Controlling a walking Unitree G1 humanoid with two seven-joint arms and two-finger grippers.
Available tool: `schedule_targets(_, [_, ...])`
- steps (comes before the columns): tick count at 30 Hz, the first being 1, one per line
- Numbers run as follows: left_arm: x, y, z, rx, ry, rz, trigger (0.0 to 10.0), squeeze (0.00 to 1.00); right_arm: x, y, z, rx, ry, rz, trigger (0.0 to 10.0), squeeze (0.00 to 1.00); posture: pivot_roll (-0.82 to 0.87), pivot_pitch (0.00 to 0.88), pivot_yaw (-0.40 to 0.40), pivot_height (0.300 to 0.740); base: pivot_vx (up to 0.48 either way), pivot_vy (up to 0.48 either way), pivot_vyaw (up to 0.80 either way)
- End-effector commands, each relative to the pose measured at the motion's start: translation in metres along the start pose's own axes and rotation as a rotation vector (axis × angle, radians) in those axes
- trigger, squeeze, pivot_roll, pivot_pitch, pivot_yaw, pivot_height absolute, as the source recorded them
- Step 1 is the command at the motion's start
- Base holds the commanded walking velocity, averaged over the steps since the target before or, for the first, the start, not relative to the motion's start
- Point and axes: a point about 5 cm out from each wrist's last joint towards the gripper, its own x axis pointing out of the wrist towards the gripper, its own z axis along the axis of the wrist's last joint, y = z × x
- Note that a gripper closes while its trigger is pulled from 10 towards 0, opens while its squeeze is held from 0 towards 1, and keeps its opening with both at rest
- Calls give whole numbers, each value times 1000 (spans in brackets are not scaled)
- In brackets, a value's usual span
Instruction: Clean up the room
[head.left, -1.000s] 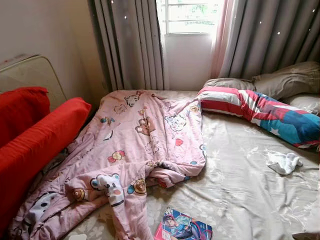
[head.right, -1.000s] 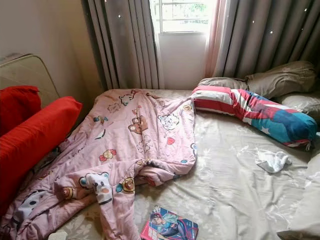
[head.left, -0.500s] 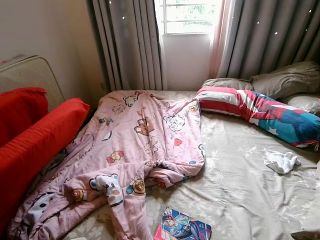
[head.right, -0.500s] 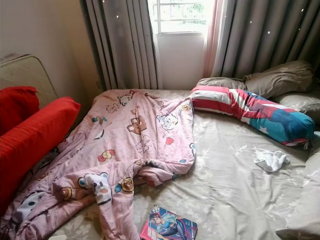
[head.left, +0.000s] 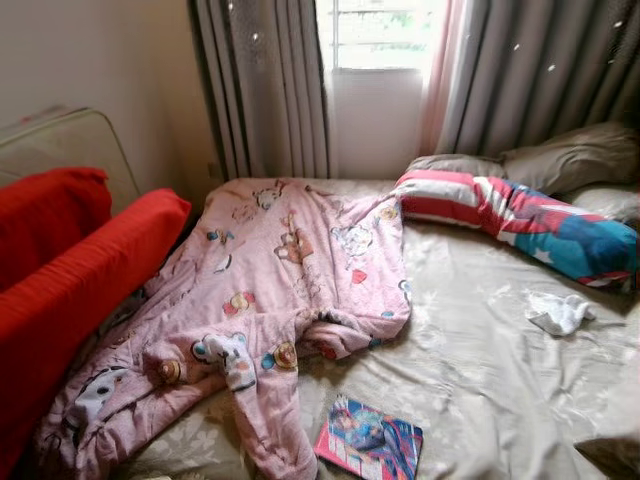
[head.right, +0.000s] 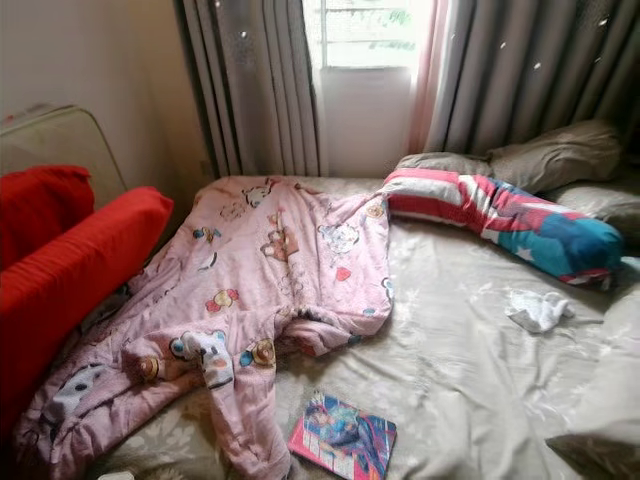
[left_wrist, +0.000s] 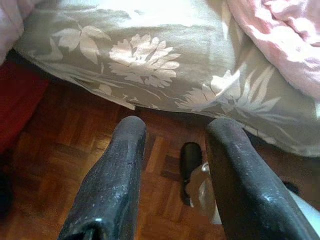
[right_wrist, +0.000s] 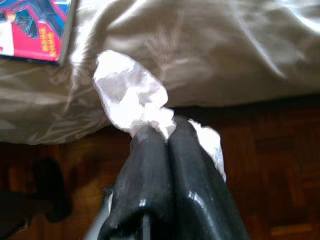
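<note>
My right tool (right_wrist: 167, 132) is pinched tight on a crumpled white tissue (right_wrist: 131, 97), which bunches out past the fingertips. It hangs low over the wooden floor (right_wrist: 280, 145), just off the near edge of the bed (right_wrist: 200, 60). My left tool (left_wrist: 175, 135) is empty, its two black fingers spread wide, and it also hangs above the floor by the bed's near edge, where the floral sheet drapes down.

So one piece of litter appears to be collected and in my grip, but I judge it not yet thrown away, and I cannot see a bin.

Much is left on the bed. A colourful book (head.left: 369, 440) lies flat near the bed's near edge. Just beside it, toward the bed's left side, a pink cartoon-print blanket (head.left: 290, 270) sprawls rumpled from the near edge up toward the window end. A small white crumpled cloth or tissue (head.left: 558, 312) sits on the sheet on the bed's right side, well apart from the book. A striped red, white and blue bolster (head.left: 520, 220) lies crooked at the head of the bed, with grey pillows (head.left: 570, 160) behind it. Red cushions (head.left: 80, 270) lean against the bed's left side.

I judge the tidying to be at an early stage: the blanket needs straightening, and the book and white scrap need clearing.
</note>
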Motion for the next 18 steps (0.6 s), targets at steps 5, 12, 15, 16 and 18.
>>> schedule_targets(5, [1,0,4,15,4,-2,10000,0,-1,1,-5,9,21,1,10000,0,-46,0,35,717,0,0,0])
schedule_targets(12, [1,6,5,16,4,2,10000,0,-1,1,-5,0,21,2,10000,0,-46,0,34,717,0,0,0])
schedule_targets(15, [-1,13,3,14,11,9,10000,0,-1,1,-5,-14,20,4,10000,0,-46,0,33,717,0,0,0])
schedule_targets(16, [-2,15,1,13,15,12,10000,0,-1,1,-4,-17,16,8,10000,0,-46,0,32,717,0,0,413])
schedule_targets(18, [-4,19,-2,10,22,17,10000,0,0,1,-3,-45,10,11,10000,0,-45,0,32,717,0,0,563])
